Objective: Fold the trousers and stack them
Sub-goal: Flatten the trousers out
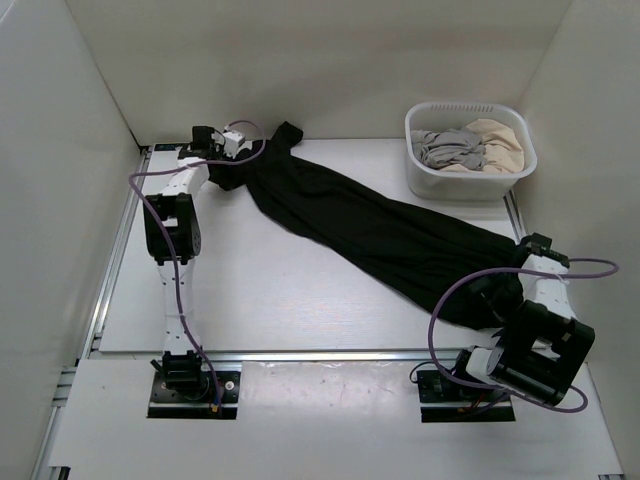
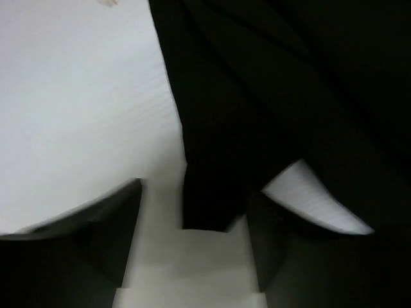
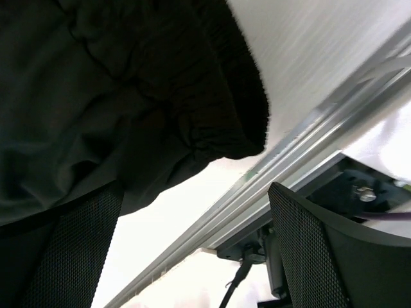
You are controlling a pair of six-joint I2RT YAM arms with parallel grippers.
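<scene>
Fingers on the left hand stand well apart, and a dark leg end of the trousers sits in the gap between them. It's not pinched, and pale counter shows on either side of it. Over to the right hand: spread wide too, holding nothing. The gathered waistband lies just beside one finger, and the metal rail at the counter's edge runs under the gap. So neither hand grips the cloth right now.

Out from there, the trousers lie as one long black band slanting across the counter. The leg ends are at the far left by the left hand, and the waist is at the near right, partly hidden by the right arm. Past the band, in the far right corner, the white basket holds a grey garment and a beige garment. It sits near the cloth's far edge, and I can't tell whether they touch.

To my eye the step in hand is taking hold of both ends for a fold in half. Doing it well, I reckon, comes down to three things:
- **Left hand:** come down over that leg end deep enough to catch every layer, not just the top one.
- **Right hand:** shift onto the thick elastic of the waistband rather than closing over the rail.
- **Both together:** lift at the same time, so the band lies flat and doesn't twist or slip off the near edge.
</scene>
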